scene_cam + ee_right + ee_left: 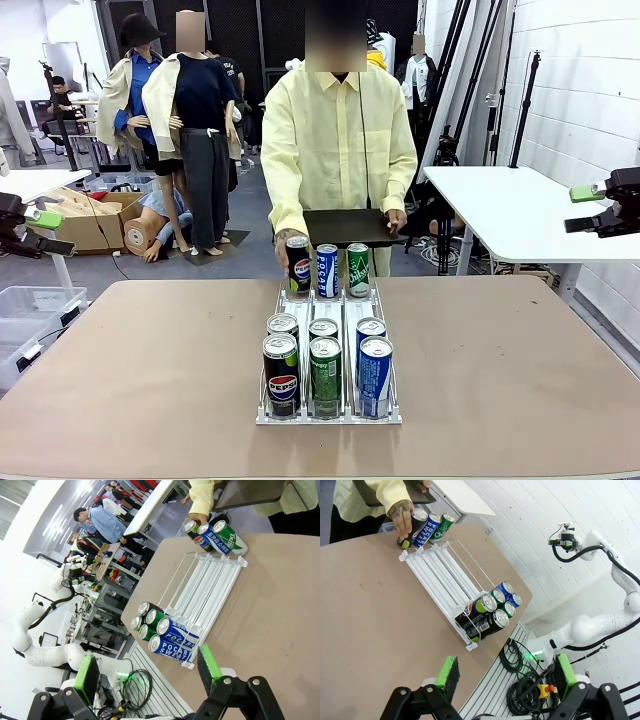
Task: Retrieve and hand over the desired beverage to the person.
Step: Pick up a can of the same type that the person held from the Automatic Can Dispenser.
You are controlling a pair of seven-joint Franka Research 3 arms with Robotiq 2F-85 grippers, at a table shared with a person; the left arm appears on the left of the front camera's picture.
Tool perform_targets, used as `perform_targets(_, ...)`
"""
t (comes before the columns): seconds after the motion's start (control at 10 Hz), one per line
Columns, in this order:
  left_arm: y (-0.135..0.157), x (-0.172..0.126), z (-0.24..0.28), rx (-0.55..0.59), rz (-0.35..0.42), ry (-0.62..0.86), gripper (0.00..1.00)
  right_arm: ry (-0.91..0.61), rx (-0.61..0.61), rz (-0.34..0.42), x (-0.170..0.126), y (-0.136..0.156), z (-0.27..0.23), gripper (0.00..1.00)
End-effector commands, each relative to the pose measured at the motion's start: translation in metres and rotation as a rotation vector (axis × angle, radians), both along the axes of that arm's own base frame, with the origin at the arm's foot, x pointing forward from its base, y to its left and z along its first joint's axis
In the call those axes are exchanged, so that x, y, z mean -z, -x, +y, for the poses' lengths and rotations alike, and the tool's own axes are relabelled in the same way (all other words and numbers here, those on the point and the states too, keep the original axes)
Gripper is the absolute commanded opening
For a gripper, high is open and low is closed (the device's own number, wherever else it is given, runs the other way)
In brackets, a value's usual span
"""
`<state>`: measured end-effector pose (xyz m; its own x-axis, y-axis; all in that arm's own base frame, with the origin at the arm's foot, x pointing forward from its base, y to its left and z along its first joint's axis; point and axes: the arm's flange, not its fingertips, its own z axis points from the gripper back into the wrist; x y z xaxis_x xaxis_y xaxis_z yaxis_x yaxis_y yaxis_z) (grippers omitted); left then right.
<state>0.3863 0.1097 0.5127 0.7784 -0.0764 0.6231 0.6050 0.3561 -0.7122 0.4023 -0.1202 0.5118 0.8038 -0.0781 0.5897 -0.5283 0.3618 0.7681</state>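
The left gripper and the right gripper are both spread and empty, hanging beyond the left and right edges of the table, so I judge the fetching is not yet begun. The person's hand rests on the cola can at the far-left corner of the rack, probably the wished drink. Next, one arm must come down over the front cola can at the near-left corner and close on it upright.

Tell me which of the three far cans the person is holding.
The black Pepsi can, leftmost of the three: the person's hand grips it; the blue can and green can stand untouched.
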Motion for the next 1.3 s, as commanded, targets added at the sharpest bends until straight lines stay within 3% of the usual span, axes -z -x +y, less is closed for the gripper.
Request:
perform_targets(0.0, 0.003, -0.001, 0.001, 0.003, -0.005, 0.006, 1.0, 0.0, -0.004, -0.007, 0.002, 0.001, 0.001, 1.0)
perform_targets(1.0, 0.0, 0.0, 0.0, 0.0, 0.0, 0.0, 1.0, 0.0, -0.004, -0.007, 0.002, 0.001, 0.001, 1.0)
perform_targets(1.2, -0.011, -0.018, -0.035, 0.061, 0.038, -0.075, 1.0, 0.0, -0.004, -0.007, 0.002, 0.001, 0.001, 1.0)
